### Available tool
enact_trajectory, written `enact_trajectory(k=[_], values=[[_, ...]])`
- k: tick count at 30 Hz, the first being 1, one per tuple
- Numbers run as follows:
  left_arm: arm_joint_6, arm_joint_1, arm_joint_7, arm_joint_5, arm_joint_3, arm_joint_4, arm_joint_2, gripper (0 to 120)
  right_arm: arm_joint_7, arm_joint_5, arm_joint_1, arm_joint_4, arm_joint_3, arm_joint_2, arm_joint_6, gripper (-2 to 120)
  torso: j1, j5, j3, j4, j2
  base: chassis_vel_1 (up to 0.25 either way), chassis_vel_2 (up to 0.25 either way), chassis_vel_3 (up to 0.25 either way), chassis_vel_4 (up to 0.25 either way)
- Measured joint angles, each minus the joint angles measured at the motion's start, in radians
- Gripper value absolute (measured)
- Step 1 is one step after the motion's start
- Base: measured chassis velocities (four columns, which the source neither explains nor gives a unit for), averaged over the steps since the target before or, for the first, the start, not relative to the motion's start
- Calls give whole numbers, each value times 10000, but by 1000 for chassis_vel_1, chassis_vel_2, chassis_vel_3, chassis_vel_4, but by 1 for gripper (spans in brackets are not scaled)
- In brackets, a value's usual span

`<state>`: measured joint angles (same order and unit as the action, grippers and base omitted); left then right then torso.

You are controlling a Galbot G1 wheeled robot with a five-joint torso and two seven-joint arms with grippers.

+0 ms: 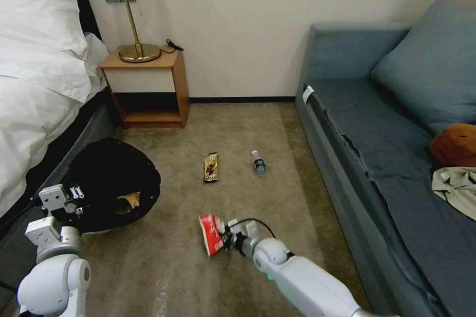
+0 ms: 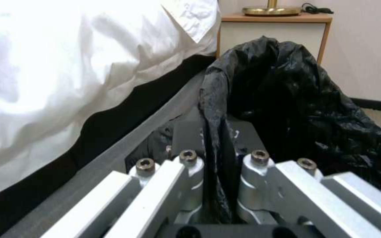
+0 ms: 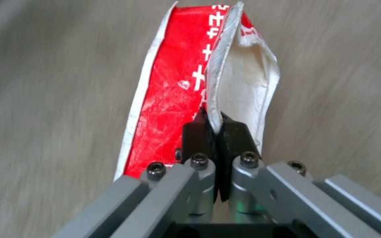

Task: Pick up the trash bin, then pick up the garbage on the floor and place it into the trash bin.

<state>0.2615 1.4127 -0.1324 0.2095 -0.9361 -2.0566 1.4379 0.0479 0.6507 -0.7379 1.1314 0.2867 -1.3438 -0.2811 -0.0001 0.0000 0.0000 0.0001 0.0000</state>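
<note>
Right tool [image 1: 224,236] clamped on one edge of the red-and-white snack wrapper [image 1: 210,234], held over the carpet floor [image 1: 163,267] near its front middle. Left tool [image 2: 219,165] pinched shut on the black liner at the rim of the trash bin [image 1: 113,184], beside the bed [image 1: 29,109]; tan-yellow wrapper [image 1: 128,202] already inside. Candy-bar wrapper [image 1: 210,167] and clear bottle [image 1: 258,163] left lying mid-floor. Likely risks: thin foil sliding from so narrow a pinch during the carry; liner stretching or pulling off the rim under the bin's weight.
</note>
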Motion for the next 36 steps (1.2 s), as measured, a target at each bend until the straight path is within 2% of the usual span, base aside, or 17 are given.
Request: enact_trajectory(k=[6, 10, 15, 21, 27, 36], values=[[-17, 43, 12, 106, -4, -13, -102, 5, -65, 587, 692, 1081, -821, -24, 7, 0, 0, -1, 1, -2, 0, 0, 0, 0, 0], [-18, 163, 41, 182, -21, -147, -133, 5, -278, 1475, 1042, 2358, -1000, -30, -59, 0, 1, -1, 1, 0, 0, 0, 0, 0, 0], [-11, 202, 57, 271, -22, -207, -156, 5, -384, 2586, 1290, 3637, -656, -63, -195, 0, 0, -2, 1, -1, 0, 0, 0, 0, 0], [68, 375, 58, 341, -5, -580, -140, 5, -440, 3063, 1375, 4571, -35, -115, -270, 0, 1, 0, 0, 0, 0, 0, 0, 0, 0], [109, 526, 81, 275, 197, -858, 1, 5, -408, 3233, 1349, 5052, 814, -353, -281, 0, 1, 0, -1, -1, 0, 0, 0, 0, 0], [118, 832, 64, 33, 766, -1149, 279, 5, -363, 2944, 1275, 4667, 1191, -500, -172, 0, 1, -1, -1, -1, 0, 0, 0, 0, 0]])
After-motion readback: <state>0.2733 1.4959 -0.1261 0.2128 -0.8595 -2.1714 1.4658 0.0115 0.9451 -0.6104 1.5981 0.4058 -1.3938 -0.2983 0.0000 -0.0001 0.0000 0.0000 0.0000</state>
